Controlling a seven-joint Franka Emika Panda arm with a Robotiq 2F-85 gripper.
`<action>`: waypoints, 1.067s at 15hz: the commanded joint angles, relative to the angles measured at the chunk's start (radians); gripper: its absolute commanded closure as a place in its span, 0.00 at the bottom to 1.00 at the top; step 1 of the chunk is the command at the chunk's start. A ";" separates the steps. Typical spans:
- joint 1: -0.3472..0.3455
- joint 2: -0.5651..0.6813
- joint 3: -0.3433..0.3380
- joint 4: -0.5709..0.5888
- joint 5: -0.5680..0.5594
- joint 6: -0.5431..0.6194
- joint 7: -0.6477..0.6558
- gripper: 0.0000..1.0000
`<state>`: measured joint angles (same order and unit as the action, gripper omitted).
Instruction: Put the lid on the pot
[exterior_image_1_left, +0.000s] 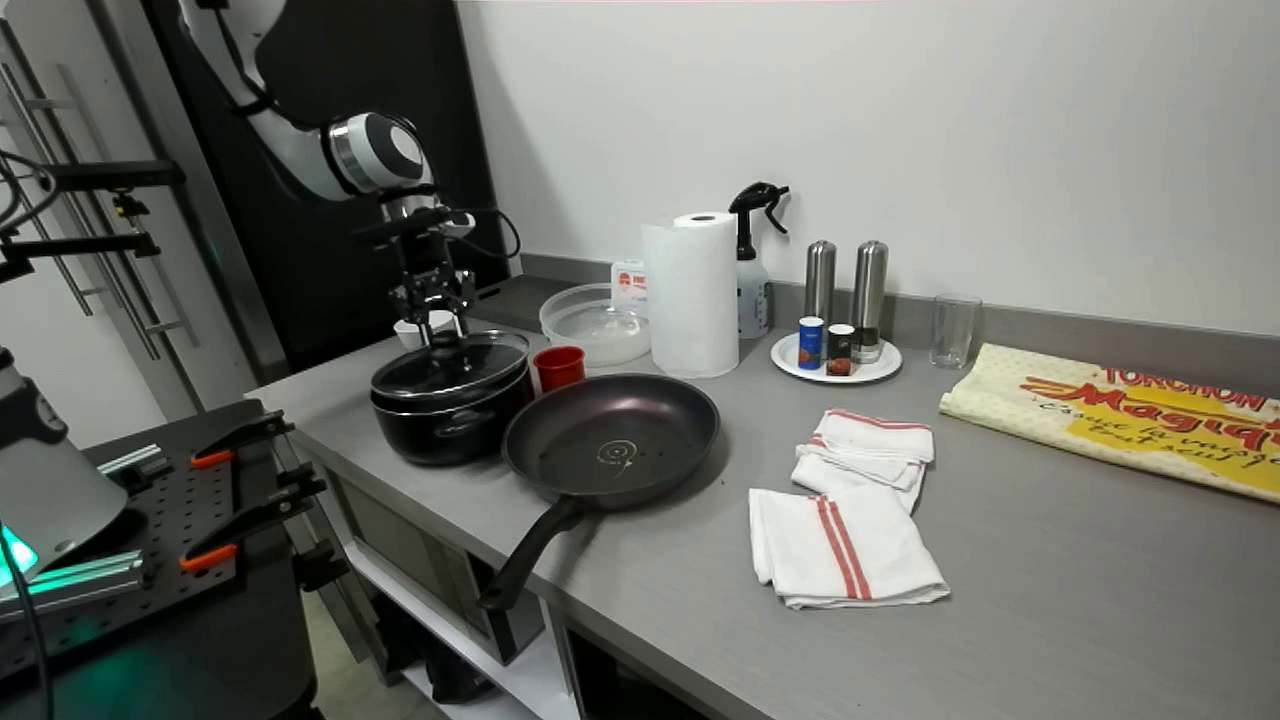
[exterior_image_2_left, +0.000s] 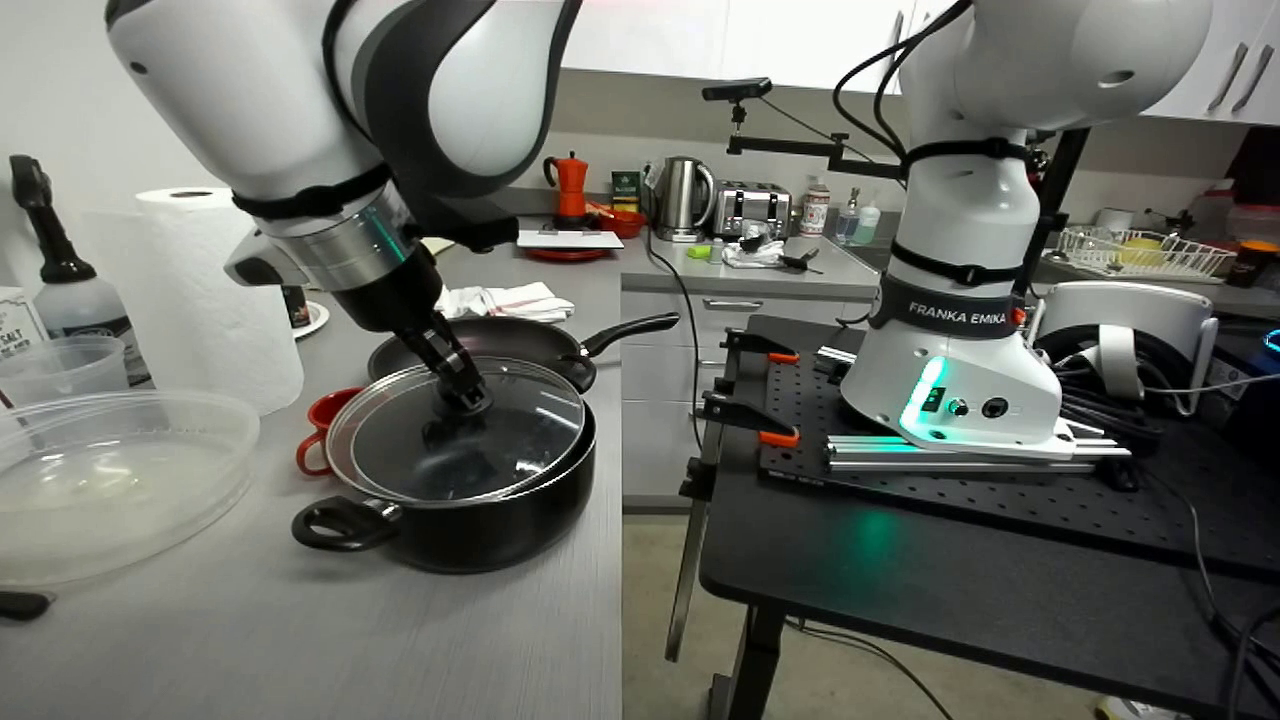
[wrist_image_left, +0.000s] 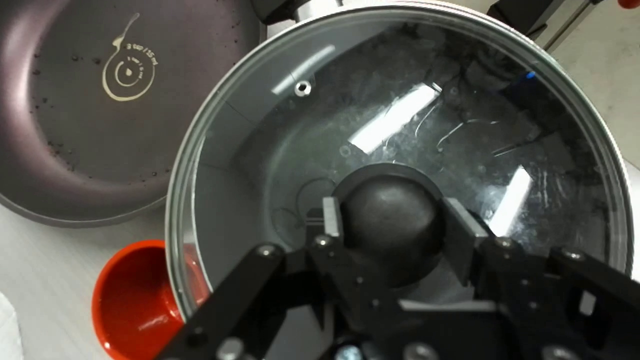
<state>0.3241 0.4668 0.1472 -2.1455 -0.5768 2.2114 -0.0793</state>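
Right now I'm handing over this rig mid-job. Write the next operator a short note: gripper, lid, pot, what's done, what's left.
Gripper: shut on the black knob of the glass lid.
Glass lid: over the black pot, not squarely seated; the pot's rim shows past it in an exterior view. Can't tell whether they touch.
Black pot: on the grey countertop, beside the black frying pan.
Done: lid gripped and over the pot.
Left: likely centre it, settle it onto the rim, release the knob and back off.
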 joint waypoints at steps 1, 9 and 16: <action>-0.003 -0.072 0.008 -0.083 -0.036 0.026 0.004 0.75; -0.030 -0.064 0.000 -0.102 -0.028 0.060 -0.005 0.75; -0.049 -0.065 -0.003 -0.102 -0.018 0.062 -0.011 0.75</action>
<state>0.2937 0.4287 0.1491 -2.2250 -0.5879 2.2587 -0.0792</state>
